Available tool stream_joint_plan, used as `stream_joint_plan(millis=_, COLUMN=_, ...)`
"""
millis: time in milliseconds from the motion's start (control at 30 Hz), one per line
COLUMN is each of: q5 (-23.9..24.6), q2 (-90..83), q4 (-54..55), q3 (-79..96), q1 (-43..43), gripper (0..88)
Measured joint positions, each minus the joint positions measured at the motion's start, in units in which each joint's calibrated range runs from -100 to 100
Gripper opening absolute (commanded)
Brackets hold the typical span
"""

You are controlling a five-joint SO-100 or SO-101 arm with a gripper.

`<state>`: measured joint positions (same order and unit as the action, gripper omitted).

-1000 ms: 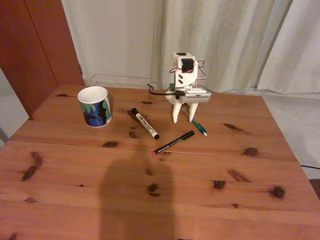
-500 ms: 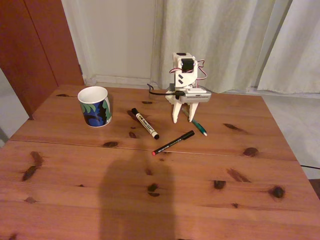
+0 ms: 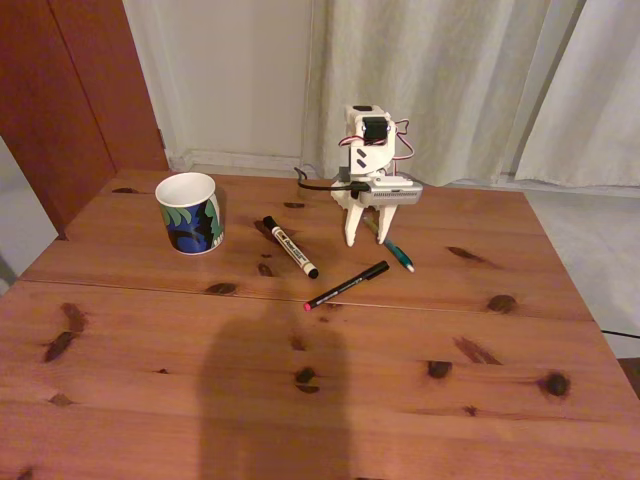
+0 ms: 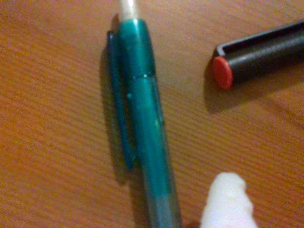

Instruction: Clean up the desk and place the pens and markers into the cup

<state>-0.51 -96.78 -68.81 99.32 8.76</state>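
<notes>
In the fixed view:
cup (image 3: 190,213): upper left, on the desk (image 3: 300,380)
marker (image 3: 290,247): middle
black pen (image 3: 347,285): middle
gripper (image 3: 356,236): down by the green pen (image 3: 396,253); jaws: cannot tell

In the wrist view:
green pen (image 4: 142,128): lying flat, middle
black pen (image 4: 259,57): upper right
fingertip (image 4: 229,202): bottom edge

A teal-green pen (image 4: 142,123) lies lengthwise on the reddish-brown desk (image 4: 52,118), its clip on the left side. At upper right, apart from it, is a black pen (image 4: 266,52) with a red end. A white fingertip (image 4: 228,202) enters at the bottom edge, just right of the teal pen.
</notes>
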Motion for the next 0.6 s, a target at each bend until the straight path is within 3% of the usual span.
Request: stream_joint_plan(millis=600, q5=0.0, q2=0.0, q4=-3.2, q3=0.0, q1=-2.9, gripper=24.4)
